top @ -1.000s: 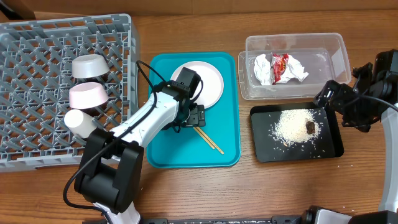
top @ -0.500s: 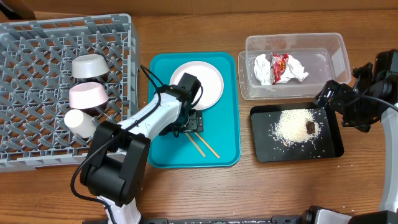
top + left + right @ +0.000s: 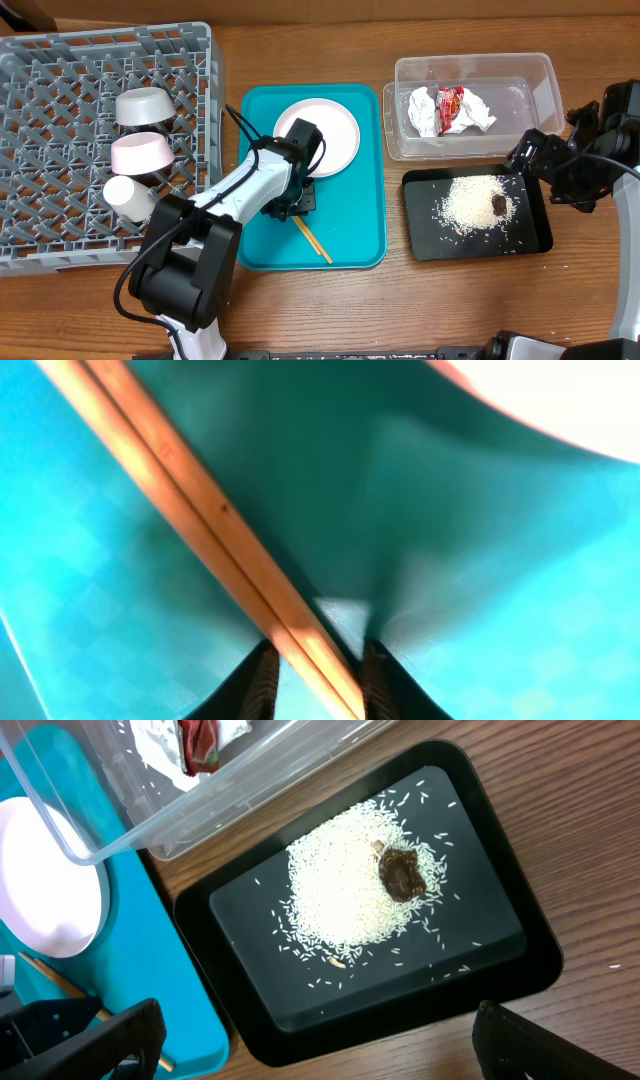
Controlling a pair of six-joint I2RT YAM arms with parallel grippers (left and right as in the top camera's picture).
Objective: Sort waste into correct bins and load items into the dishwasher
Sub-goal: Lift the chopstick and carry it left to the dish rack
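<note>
Sliding chopsticks [image 3: 312,240] leftward on teal tray [image 3: 362,180]

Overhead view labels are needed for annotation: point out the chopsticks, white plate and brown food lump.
chopsticks [image 3: 312,241], overhead view, middle of the exposed shafts.
white plate [image 3: 338,135], overhead view, bare right half.
brown food lump [image 3: 498,203], overhead view, its centre.

Overhead looks straight down; right wrist shares its black tray [image 3: 470,950], left wrist hugs teal tray [image 3: 520,590].

The chopsticks [image 3: 195,510] looked like smooth pale wood; the teal tray [image 3: 90,590] was plastic with a faint checked texture. The worktop [image 3: 450,300] showed wood grain, the tub [image 3: 530,100] clear plastic.
</note>
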